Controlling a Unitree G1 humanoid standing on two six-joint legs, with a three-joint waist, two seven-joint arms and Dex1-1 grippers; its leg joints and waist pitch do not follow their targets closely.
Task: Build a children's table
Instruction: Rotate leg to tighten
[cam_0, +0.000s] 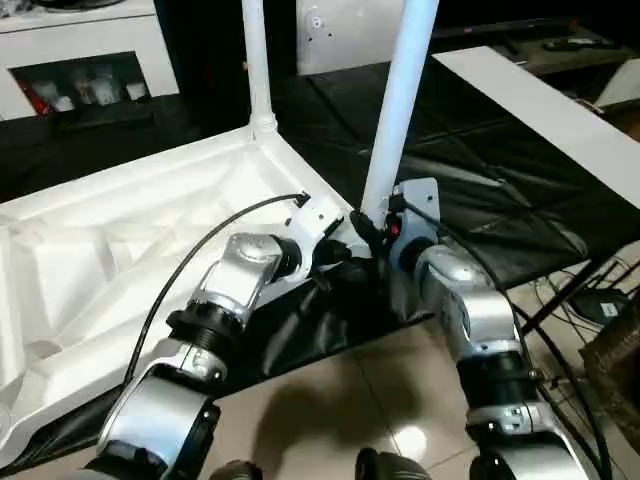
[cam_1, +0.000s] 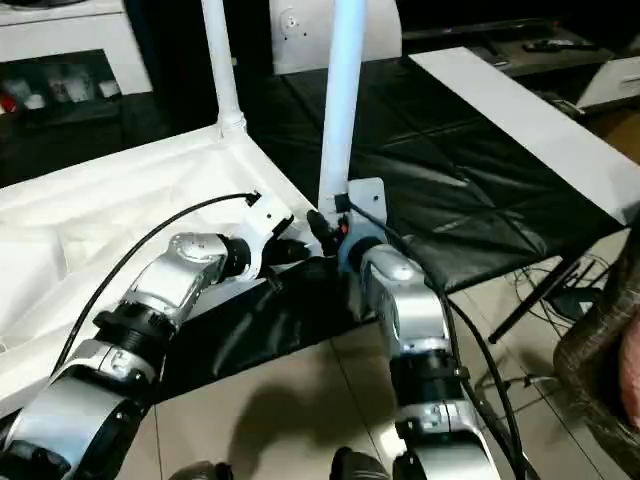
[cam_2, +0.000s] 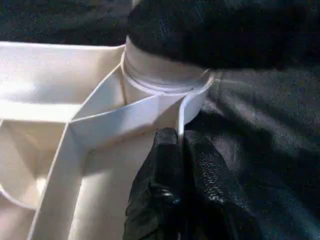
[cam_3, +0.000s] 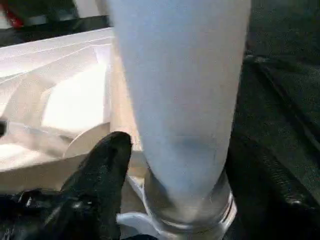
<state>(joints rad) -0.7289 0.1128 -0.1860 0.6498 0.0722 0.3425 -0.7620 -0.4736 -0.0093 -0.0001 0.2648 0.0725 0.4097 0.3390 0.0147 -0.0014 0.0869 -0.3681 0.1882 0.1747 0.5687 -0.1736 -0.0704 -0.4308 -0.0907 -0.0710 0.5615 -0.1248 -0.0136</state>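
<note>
Tabletop (cam_0: 130, 250) lies upside down on the black-covered surface (cam_0: 480, 170), ribbed underside up, its near corner at the surface's front edge.

Two legs are upright in corner sockets: far leg (cam_0: 256, 60) at the back corner, near leg (cam_0: 400, 100) in the near corner socket (cam_2: 165, 82), between both arms.

Left end effector (cam_2: 182, 150): fingers pressed together, nipping the thin outer rim of the tabletop just below the near socket. In the left wrist view one finger (cam_2: 162, 170) sits inside the rim wall and the other outside, with the rim edge running between them.

Right end effector (cam_0: 375, 232): at the base of the near leg, right beside the socket. The right wrist view shows a black finger (cam_3: 102, 175) on each side of the leg, with the leg close in front of the camera. Can't tell whether it is spread or clamped on the leg.

White cabinet (cam_0: 80, 60) stands behind the surface at far left.
</note>
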